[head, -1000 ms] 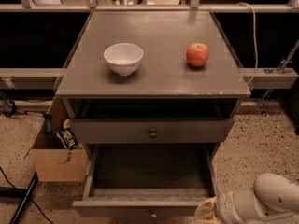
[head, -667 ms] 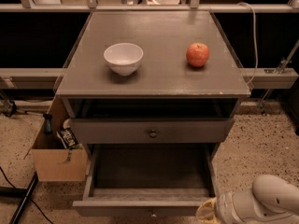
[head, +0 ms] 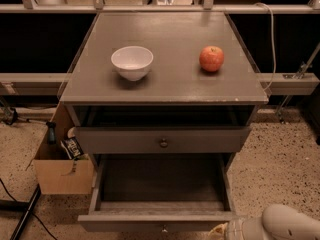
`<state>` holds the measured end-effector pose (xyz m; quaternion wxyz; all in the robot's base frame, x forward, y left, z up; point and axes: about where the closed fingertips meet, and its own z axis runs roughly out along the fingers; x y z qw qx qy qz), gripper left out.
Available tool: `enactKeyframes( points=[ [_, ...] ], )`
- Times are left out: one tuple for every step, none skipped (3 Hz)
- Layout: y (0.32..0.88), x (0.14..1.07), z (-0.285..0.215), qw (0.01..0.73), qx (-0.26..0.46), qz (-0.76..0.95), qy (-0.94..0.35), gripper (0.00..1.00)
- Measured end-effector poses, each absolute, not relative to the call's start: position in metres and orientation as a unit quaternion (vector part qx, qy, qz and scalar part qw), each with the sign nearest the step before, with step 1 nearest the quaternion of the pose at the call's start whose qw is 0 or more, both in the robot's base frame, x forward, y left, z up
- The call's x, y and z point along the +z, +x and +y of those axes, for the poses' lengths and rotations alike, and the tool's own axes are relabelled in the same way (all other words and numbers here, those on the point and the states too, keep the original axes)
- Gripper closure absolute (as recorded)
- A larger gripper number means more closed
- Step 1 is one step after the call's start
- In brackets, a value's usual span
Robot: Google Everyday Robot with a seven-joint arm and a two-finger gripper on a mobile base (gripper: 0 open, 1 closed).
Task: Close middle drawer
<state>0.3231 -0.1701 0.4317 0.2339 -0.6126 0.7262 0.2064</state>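
The middle drawer (head: 160,221) is pulled far out at the bottom of the grey cabinet, with its empty inside showing. Its small dark knob (head: 163,229) sits at the frame's bottom edge. The uppermost drawer (head: 162,140), with a taller front and a round knob, stands slightly out above it. The lowest drawer is hidden. My gripper (head: 219,230) is at the bottom edge, by the right end of the middle drawer's front, and is mostly cut off. My white arm (head: 282,226) comes in from the lower right corner.
On the cabinet top (head: 165,81) stand a white bowl (head: 132,61) at the left and a red apple (head: 211,58) at the right. An open cardboard box (head: 62,166) with items stands on the floor to the cabinet's left. Cables lie on the speckled floor at the far left.
My arm and gripper have sunk slightly toward the bottom edge of the view. The middle drawer has not visibly moved.
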Motion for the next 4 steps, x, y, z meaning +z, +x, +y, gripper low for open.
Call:
enactKeyframes(
  points=[
    [0.333,0.413,-0.161,0.233,0.203,0.727,-0.613,1.00],
    [0.361,0.412,-0.153,0.239,0.187,0.723,-0.620,1.00],
    [0.361,0.412,-0.153,0.239,0.187,0.723,-0.621,0.74],
    [0.361,0.412,-0.152,0.239,0.187,0.723,-0.621,0.50]
  ],
)
